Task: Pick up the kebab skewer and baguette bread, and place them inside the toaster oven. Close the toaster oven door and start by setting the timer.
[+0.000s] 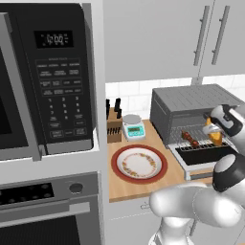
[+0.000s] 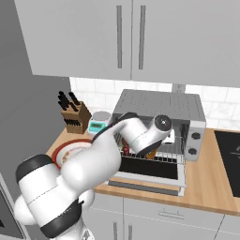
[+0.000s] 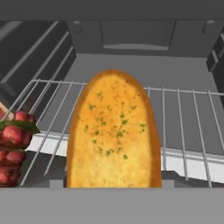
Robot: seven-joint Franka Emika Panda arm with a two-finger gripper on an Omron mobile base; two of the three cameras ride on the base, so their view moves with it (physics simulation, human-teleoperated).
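The grey toaster oven (image 1: 191, 101) stands on the wooden counter with its glass door (image 1: 206, 155) folded down flat. My gripper (image 1: 215, 133) reaches into the oven's mouth, shut on the golden baguette bread (image 3: 113, 131), which is held lengthwise over the wire rack (image 3: 186, 116). Whether the bread touches the rack I cannot tell. The kebab skewer (image 3: 12, 146), with red-brown meat chunks, lies on the rack's left side (image 1: 190, 139). From the right base view my arm covers most of the oven opening (image 2: 159, 105).
A red-rimmed plate (image 1: 118, 155) sits on the counter left of the oven door. Behind it are a knife block (image 1: 114, 125) and a small scale (image 1: 133, 127). The black microwave (image 1: 48, 76) and wall oven (image 1: 43, 210) stand left. The oven's knobs (image 2: 194, 137) face front right.
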